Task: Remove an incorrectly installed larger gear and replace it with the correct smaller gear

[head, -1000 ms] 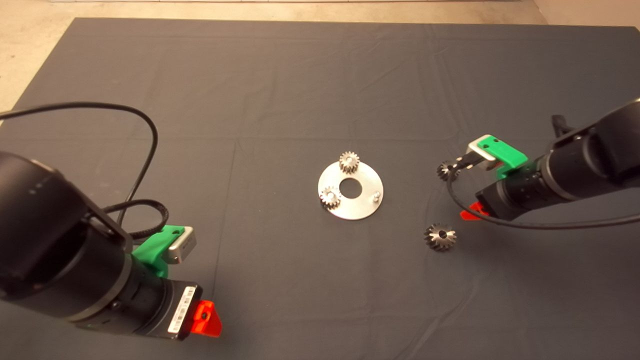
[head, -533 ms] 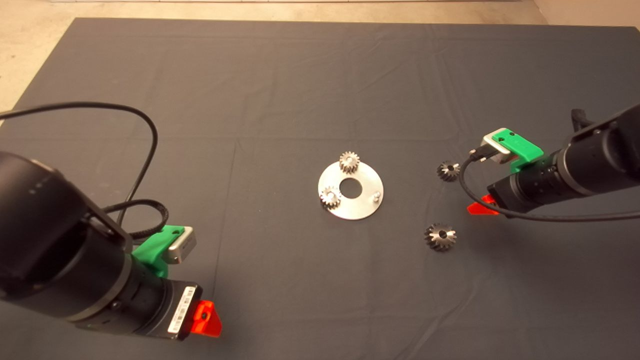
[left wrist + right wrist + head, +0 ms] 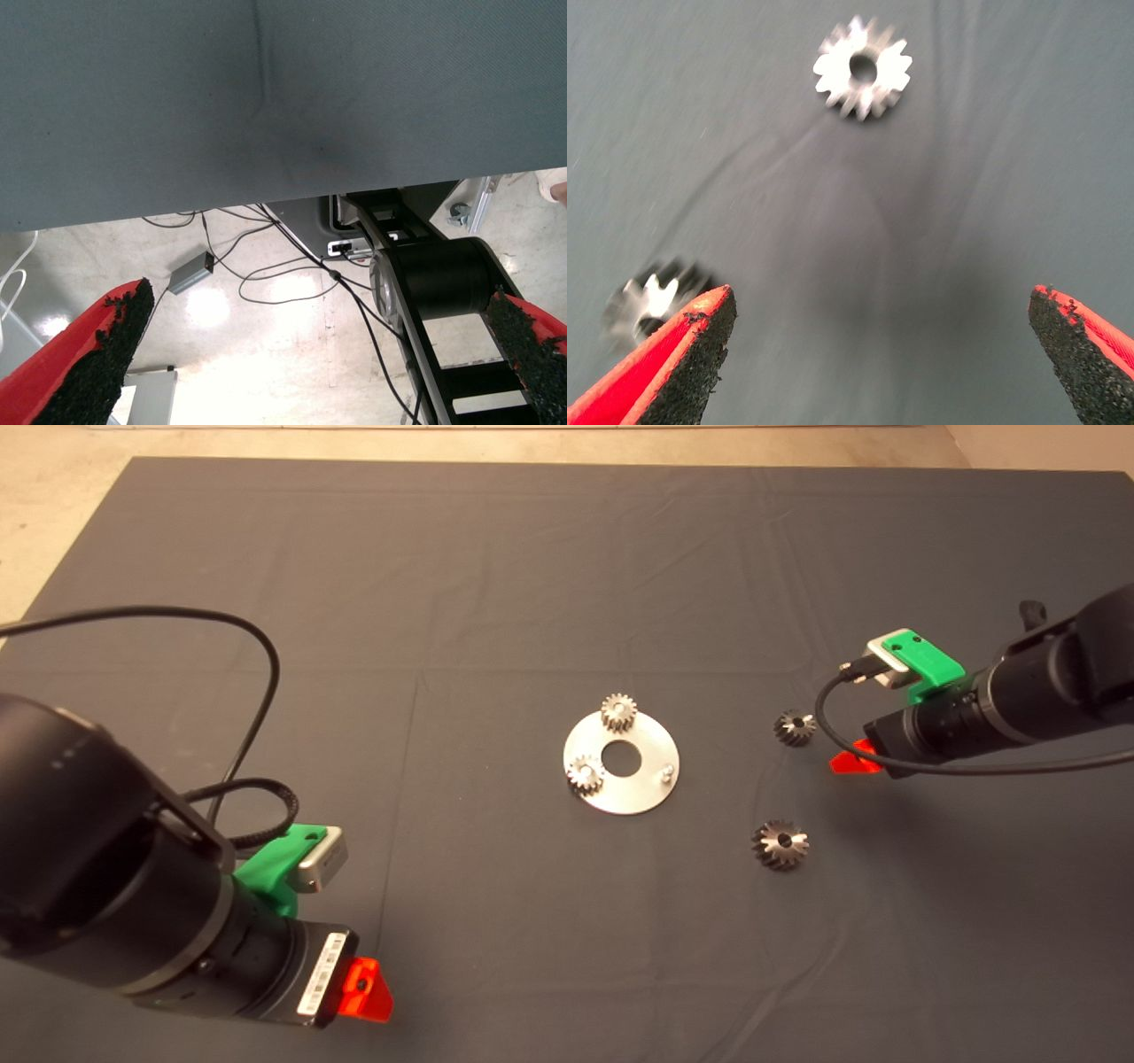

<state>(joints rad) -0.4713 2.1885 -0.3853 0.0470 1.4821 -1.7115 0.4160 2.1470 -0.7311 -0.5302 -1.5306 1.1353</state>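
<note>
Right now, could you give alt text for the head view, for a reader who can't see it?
A round metal plate carrying two pale gears lies mid-mat. Right of it lie the smaller gear, beside the right gripper, and the larger gear. The left gripper waits at the lower left.

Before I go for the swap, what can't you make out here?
Right wrist view: the larger gear is blurred and partly covered by a finger of the right claw.
Head view: the pin on the plate is too small to judge.
Head view: right claw mostly hidden by its arm.
</note>
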